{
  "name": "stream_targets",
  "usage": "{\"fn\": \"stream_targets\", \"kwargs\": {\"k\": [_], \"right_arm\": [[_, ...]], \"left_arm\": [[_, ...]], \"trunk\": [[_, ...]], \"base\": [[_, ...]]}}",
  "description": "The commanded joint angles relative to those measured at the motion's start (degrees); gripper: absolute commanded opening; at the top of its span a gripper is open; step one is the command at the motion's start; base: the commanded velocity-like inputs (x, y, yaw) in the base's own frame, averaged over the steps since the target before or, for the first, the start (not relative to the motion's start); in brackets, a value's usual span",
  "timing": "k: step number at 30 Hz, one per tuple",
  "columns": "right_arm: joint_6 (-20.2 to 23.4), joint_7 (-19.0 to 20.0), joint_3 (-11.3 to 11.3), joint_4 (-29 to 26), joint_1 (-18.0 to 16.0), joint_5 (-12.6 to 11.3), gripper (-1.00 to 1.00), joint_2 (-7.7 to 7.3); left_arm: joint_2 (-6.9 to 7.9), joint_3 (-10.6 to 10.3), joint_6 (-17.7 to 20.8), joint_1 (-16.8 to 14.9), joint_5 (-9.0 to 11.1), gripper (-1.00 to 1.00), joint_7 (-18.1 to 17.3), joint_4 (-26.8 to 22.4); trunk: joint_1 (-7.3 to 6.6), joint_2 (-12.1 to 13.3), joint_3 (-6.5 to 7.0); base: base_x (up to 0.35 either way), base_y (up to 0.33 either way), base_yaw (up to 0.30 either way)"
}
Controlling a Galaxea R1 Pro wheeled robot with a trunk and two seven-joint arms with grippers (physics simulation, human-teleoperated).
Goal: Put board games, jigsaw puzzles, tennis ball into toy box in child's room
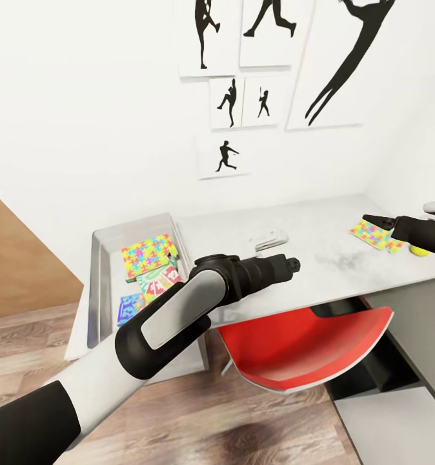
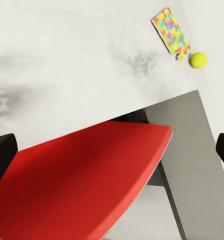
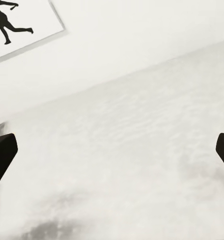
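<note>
Grey, shallow and open-topped, toy box (image 1: 101,258) at the left end of the long pale grey surface (image 1: 321,258), already holding one multicoloured jigsaw square (image 1: 150,255) and, nearer its front rim, flat printed game boxes (image 1: 158,279) (two readable, a third not to be made out). Left out at the right end: second jigsaw square of yellow, pink and blue pieces (image 1: 371,234), with small yellow-green tennis ball (image 1: 419,251) just beside it.

Probably the gathering of these last two, then, puzzle first. Right jaws spread wide, tips at opposite margins of the right wrist view with bare surface between, gripping nothing. In the head view, poised seemingly just over the puzzle's end nearer the toy box, pointing toward the left end.

Left jaws likewise open and empty, hanging past the front edge above the red moulded chair seat (image 1: 301,349), well apart from both toys.

Next, likely: tip the right jaws downward, lower onto the puzzle's edge and close on it. Awkward for so thin a piece lying flush; perhaps a slide to the front edge first.
</note>
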Motion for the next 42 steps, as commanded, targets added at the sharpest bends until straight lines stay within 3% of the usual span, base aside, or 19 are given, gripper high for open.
{"fn": "stream_targets", "kwargs": {"k": [1,16,29,42], "right_arm": [[0.25,0.6,-0.06,0.0,-0.07,0.54,1.0,-0.01],[0.25,0.69,-0.23,-0.05,2.84,0.45,1.0,-0.45],[0.25,0.75,-0.8,-0.07,12.06,0.31,1.0,-0.91],[0.25,4.33,-0.99,-0.02,17.58,0.51,1.0,-0.91]], "left_arm": [[-0.02,0.02,0.46,-0.07,0.12,1.0,0.34,-0.03],[-0.05,-0.04,0.39,0.15,0.12,1.0,-3.65,-0.02],[0.06,-0.07,0.37,0.38,0.12,1.0,-6.38,-0.01],[0.32,-0.08,0.42,0.69,0.12,1.0,-6.89,0.05]], "trunk": [[0.04,-0.1,0.0],[0.04,-0.1,1.42],[0.04,-0.1,2.65],[0.04,-0.1,3.88]], "base": [[0.0,-0.014,0.0],[0.0,-0.005,0.0],[0.0,0.0,0.0],[0.0,0.0,0.0]]}}
